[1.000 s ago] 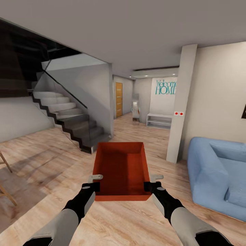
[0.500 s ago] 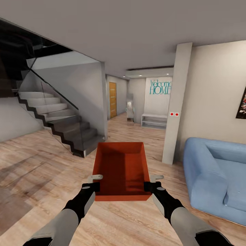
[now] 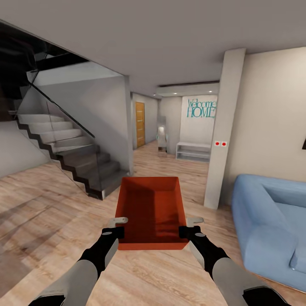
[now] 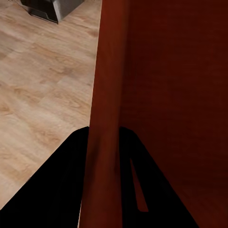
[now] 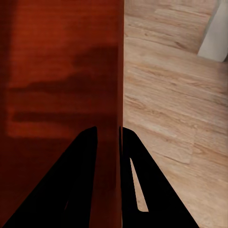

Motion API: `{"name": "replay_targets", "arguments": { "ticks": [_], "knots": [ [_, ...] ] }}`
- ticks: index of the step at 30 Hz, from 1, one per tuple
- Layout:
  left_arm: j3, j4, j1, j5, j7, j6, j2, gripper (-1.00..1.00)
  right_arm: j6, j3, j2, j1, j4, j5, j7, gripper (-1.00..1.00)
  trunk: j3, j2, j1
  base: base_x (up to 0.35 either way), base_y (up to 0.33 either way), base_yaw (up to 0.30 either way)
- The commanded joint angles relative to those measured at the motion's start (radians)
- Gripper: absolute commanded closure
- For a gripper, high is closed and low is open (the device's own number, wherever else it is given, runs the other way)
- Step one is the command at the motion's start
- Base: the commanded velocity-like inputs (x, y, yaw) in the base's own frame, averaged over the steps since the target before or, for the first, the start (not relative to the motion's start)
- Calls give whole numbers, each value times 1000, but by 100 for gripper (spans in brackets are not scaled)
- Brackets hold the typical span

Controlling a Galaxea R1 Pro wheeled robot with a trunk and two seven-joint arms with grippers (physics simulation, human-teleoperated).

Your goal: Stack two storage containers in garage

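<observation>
We hold one red-orange storage container out in front of us, level and clear of the light wood-plank floor of the living room. Our left gripper is clamped on the container's left wall near its near corner, and our right gripper is clamped on the right wall at the matching spot. In the left wrist view the thin wall runs straight between our two dark fingers, one on each face; the right wrist view shows the same, with the wall pinched between the fingers. The container is lidless and we see its flat bottom bare.

To our right stands the blue sofa, close by. A white pillar rises just left of it. Far ahead lie a hallway, a wooden door and a teal "Welcome HOME" sign. To the left, a dark staircase with a glass rail climbs away
</observation>
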Motion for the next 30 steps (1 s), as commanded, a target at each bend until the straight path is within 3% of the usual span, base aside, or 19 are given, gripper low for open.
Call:
{"name": "replay_targets", "arguments": {
  "ticks": [1,8,18,30],
  "knots": [
    [29,-40,-1,-28,40,9,-2,100,5,3,7,1,0,-20,0,100,0,-1,1,322,0,0],
    [29,-40,-1,-28,40,8,-2,100,5,3,8,1,0,-21,0,100,0,-1,1,322,0,-21],
    [29,-40,-1,-28,40,7,-1,100,5,4,9,1,0,-21,0,100,0,-1,1,322,0,-180],
    [29,-40,-1,-28,40,7,-1,100,5,4,8,1,0,-21,0,100,0,-1,1,322,0,-15]
  ]
}}
